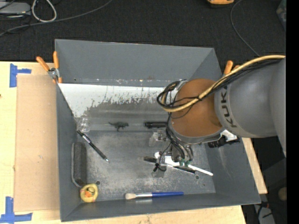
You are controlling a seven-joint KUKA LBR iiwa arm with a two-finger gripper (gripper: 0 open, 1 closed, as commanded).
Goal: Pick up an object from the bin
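Jaws low over right-centre of grey bin [140, 64], at dark end of one white pen-like stick [195, 169] lying aslant on floor. Cannot tell whether jaws are open, closed or gripping. Elsewhere:
- one blue-handled brush [156, 196] along front wall
- one yellow round thing [88, 192] in front-left corner
- one black pen [96, 148] at left
- two dark things near back: small dark scrap [119, 124], black bar [154, 124]

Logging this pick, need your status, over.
Tool down in bin, right of centre, over white stick. Blue brush lies apart, by the front wall.
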